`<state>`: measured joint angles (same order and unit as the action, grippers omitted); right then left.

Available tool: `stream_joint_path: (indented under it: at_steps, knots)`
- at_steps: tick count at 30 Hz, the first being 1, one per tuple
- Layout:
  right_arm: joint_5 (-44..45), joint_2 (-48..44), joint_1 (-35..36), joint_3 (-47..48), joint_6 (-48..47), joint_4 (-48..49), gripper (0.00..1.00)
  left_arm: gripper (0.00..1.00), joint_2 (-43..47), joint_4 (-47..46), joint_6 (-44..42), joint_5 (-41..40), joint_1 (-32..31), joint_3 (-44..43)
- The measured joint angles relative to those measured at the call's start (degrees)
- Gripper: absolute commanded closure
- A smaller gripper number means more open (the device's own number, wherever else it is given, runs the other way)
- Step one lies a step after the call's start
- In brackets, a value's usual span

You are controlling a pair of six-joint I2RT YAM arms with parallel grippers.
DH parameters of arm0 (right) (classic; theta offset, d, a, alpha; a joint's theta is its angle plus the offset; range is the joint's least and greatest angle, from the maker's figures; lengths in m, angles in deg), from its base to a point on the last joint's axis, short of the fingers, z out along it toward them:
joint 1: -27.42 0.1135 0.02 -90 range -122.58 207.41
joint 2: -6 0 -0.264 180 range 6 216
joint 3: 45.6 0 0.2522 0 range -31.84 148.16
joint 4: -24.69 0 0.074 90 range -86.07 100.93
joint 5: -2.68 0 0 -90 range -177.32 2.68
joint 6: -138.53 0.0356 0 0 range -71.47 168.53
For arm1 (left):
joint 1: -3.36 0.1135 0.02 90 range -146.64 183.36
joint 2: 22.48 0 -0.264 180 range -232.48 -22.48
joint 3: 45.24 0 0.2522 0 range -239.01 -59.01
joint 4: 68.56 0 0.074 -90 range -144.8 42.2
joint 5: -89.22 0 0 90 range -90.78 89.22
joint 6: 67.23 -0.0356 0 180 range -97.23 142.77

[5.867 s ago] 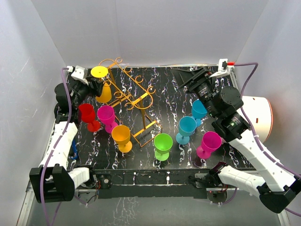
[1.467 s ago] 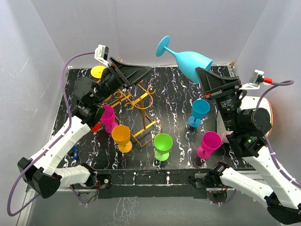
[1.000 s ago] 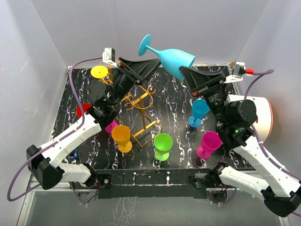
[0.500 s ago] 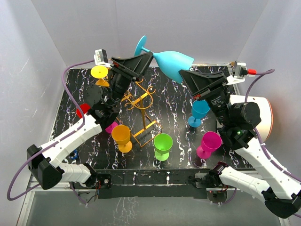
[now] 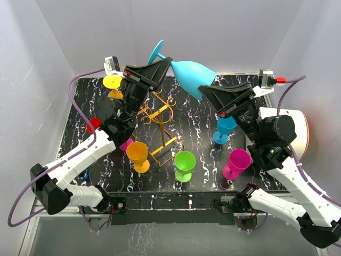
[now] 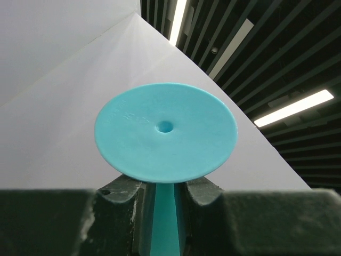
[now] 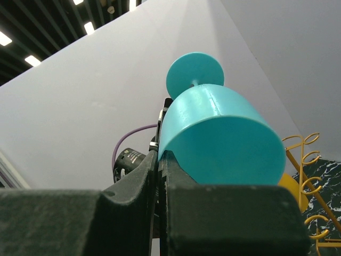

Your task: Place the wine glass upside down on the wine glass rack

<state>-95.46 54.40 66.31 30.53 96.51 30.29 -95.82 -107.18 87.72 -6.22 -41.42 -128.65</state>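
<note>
Aloft near rack (image 5: 160, 113), tilted teal glass (image 5: 193, 77); right pincer (image 5: 203, 92) clenched on bowl rim; left pincer (image 5: 168, 62) clamped on stem next to bowl.

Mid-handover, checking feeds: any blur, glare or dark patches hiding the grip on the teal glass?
Top view: evenly lit and sharp, the teal glass unblurred. Left wrist view: the foot is crisp, bright ceiling strips cause no glare on it, the left end effector is in dark shadow. Right wrist view: the bowl is sharp, the right end effector nearly black.
</note>
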Motion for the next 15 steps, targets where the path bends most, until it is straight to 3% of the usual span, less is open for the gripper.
stream_joint_path:
  at_steps: [5,15]
  knots:
    - [-1.2,0.1,0.0,0.0,0.2,-0.3,1.0,0.8,-0.5,-0.4,0.0,-0.2,-0.1,-1.0]
    - [-3.4,0.8,0.0,0.0,0.2,0.3,1.0,1.0,-1.9,-1.2,-2.0,-0.2,-0.1,-2.8]
